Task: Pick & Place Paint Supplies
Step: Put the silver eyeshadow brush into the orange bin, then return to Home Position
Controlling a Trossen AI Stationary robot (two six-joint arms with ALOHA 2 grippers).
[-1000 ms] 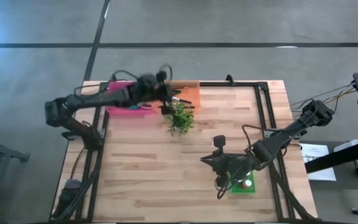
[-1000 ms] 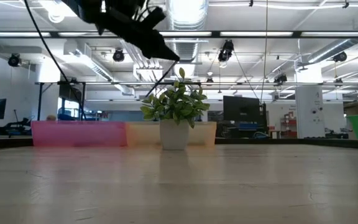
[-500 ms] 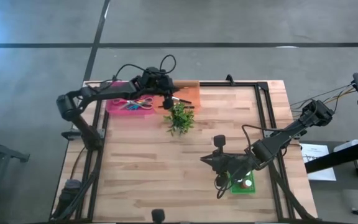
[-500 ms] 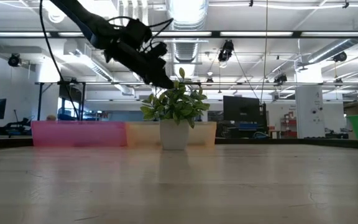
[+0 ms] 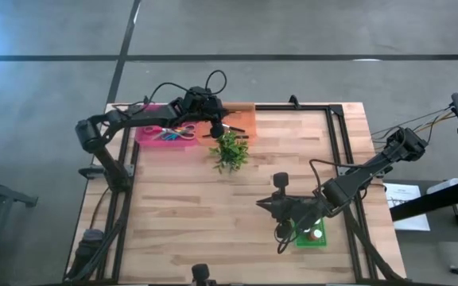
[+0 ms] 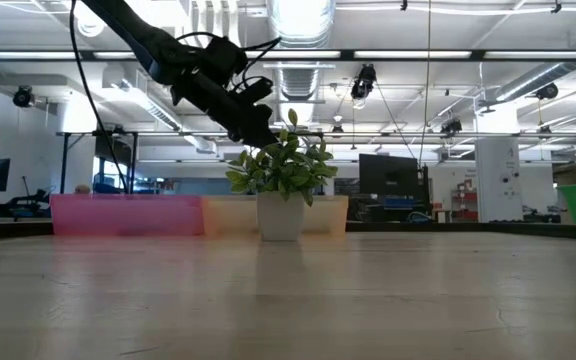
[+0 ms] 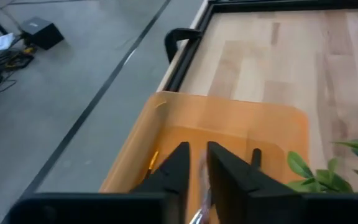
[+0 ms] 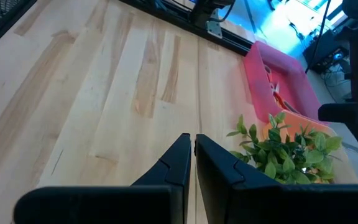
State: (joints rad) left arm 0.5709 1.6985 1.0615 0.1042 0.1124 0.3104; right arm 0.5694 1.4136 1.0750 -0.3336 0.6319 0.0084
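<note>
Left end effector (image 7: 197, 163), fingers slightly parted around a thin brush (image 7: 199, 208), hovers over the orange bin (image 7: 229, 134).

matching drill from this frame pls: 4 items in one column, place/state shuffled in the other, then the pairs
1. left gripper
2. right gripper
3. plant
4. green bin

A. near right of the table, by the waiting arm
B. over the orange bin, something thin between its fingers
C. shut, empty, above bare wood
D. in a white pot, just in front of the pink bin and orange bin

Pairs: 1-B, 2-C, 3-D, 4-A
</note>
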